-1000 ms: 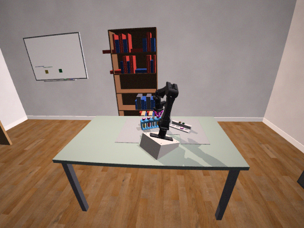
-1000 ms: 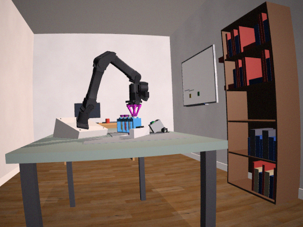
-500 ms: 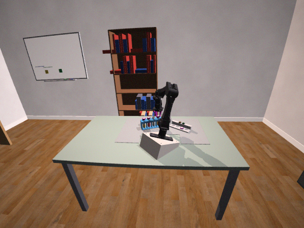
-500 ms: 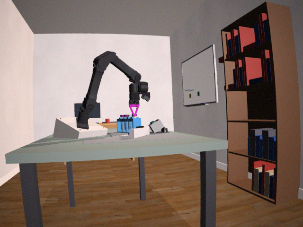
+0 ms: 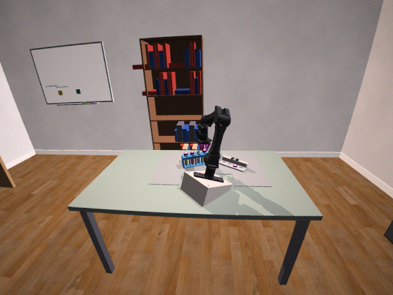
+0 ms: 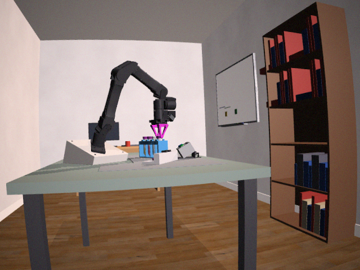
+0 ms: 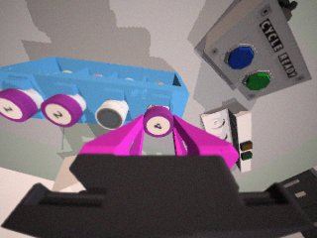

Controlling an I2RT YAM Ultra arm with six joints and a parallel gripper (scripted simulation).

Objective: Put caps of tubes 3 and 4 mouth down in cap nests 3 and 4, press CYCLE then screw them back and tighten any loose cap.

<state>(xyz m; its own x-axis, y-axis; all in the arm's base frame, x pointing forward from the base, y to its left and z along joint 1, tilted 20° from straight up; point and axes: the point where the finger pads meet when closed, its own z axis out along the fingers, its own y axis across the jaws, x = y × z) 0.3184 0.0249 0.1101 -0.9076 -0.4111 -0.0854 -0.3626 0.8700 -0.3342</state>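
Gripper (image 7: 158,130) clamped on the purple cap marked 4 (image 7: 158,122), magenta fingers squeezing it from both sides, above the right end of the blue decapping station (image 7: 149,89). Whether the cap touches its tube, cannot tell. Next tube left, tube 3 (image 7: 112,113), stands open, no cap. Tubes further left wear purple caps marked 2 (image 7: 61,110) and 1 (image 7: 16,105). Cap tray console (image 7: 224,129) just right of the gripper; its amber lamp (image 7: 246,146) and green lamp (image 7: 246,156) look dark. Beyond, the key desk with blue CYCLE (image 7: 241,58) and green READY (image 7: 258,81). Everything sits on the grey-green table (image 5: 126,196).
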